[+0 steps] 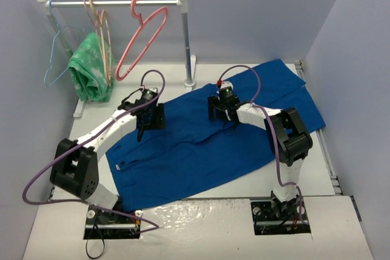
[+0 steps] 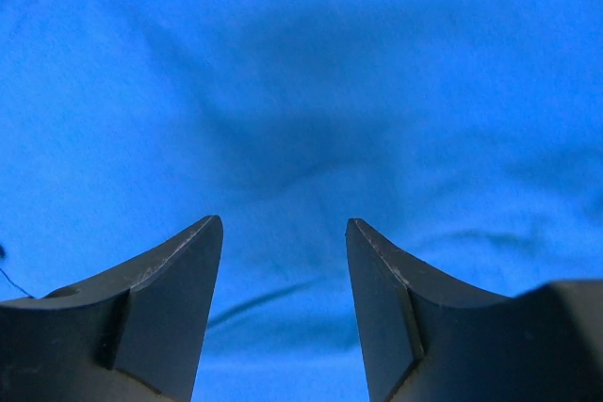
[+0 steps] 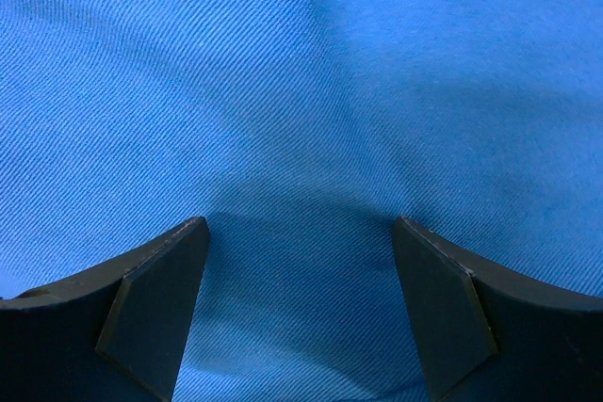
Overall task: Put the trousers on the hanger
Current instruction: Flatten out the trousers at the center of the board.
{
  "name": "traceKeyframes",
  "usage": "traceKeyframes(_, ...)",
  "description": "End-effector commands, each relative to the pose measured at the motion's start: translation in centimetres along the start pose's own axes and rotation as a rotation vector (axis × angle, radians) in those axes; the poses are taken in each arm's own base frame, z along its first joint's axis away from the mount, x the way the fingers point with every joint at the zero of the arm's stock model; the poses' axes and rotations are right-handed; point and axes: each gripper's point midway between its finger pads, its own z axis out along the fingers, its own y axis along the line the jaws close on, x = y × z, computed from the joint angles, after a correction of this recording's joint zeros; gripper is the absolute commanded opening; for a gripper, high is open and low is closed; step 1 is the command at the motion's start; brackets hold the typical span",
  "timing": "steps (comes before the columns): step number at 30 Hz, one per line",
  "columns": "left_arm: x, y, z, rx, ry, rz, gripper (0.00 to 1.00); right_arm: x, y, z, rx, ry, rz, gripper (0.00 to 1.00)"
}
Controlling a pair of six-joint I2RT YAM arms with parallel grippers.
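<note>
The trousers (image 1: 201, 144) are lying spread flat across the tabletop (image 1: 201, 229). Behind their left end, the green cloth (image 1: 88, 71) and the pink hanger (image 1: 148, 44) are hanging from the rail (image 1: 113, 2). The left gripper (image 2: 283, 223) is hovering close over the trousers' left part, jaws released, grasping nothing. The right gripper (image 3: 300, 223) is hovering over their middle, jaws spread wider, likewise empty.

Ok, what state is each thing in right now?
trousers: spread flat on the table, not on any hanger.
pink hanger: hanging bare on the rail.
green cloth: hanging at the rail's left end.
left jaws: open, holding nothing, over the trousers.
right jaws: open, holding nothing, over the trousers.
</note>
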Motion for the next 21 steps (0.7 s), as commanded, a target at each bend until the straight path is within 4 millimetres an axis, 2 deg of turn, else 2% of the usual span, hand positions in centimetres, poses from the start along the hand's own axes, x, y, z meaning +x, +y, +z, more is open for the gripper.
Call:
traceKeyframes(1, -4.2, -1.4, 0.0, 0.029, -0.101, -0.037, 0.52, 11.4, -4.6, -2.8, 0.180, 0.360, 0.061, 0.77)
traceKeyframes(4, -5.0, -1.4, 1.5, 0.017, -0.098, -0.065, 0.52, 9.9, -4.7, -3.1, 0.185, 0.309, 0.042, 0.77)
traceKeyframes(8, -5.4, -1.0, 2.9, -0.013, -0.085, -0.081, 0.52, 2.4, -2.8, -4.2, 0.116, 0.128, 0.021, 0.76)
traceKeyframes(9, -5.2, -0.7, 3.3, -0.029, -0.076, -0.084, 0.52, 1.2, -2.7, -4.5, 0.113, 0.100, 0.019, 0.76)
traceKeyframes(12, -4.6, 0.9, 4.1, -0.075, -0.057, -0.121, 0.52, -5.0, -2.9, -5.9, 0.111, -0.039, 0.027, 0.76)
traceKeyframes(13, -4.4, 1.4, 4.3, -0.090, -0.053, -0.132, 0.52, -7.5, -3.3, -6.4, 0.112, -0.090, 0.038, 0.76)
traceKeyframes(14, -4.1, 2.0, 4.5, -0.110, -0.049, -0.145, 0.52, -9.0, -4.1, -6.4, 0.118, -0.114, 0.054, 0.76)
traceKeyframes(16, -3.4, 3.1, 5.1, -0.138, -0.035, -0.169, 0.52, -10.3, -6.0, -6.0, 0.139, -0.128, 0.080, 0.76)
traceKeyframes(17, -3.1, 3.5, 5.4, -0.146, -0.025, -0.181, 0.52, -11.7, -7.1, -5.9, 0.156, -0.150, 0.091, 0.77)
traceKeyframes(18, -2.6, 4.1, 5.8, -0.160, -0.015, -0.199, 0.52, -12.1, -9.0, -5.0, 0.188, -0.149, 0.113, 0.77)
traceKeyframes(21, -1.7, 5.5, 6.6, -0.196, 0.013, -0.222, 0.52, -12.8, -11.2, -2.9, 0.222, -0.142, 0.132, 0.76)
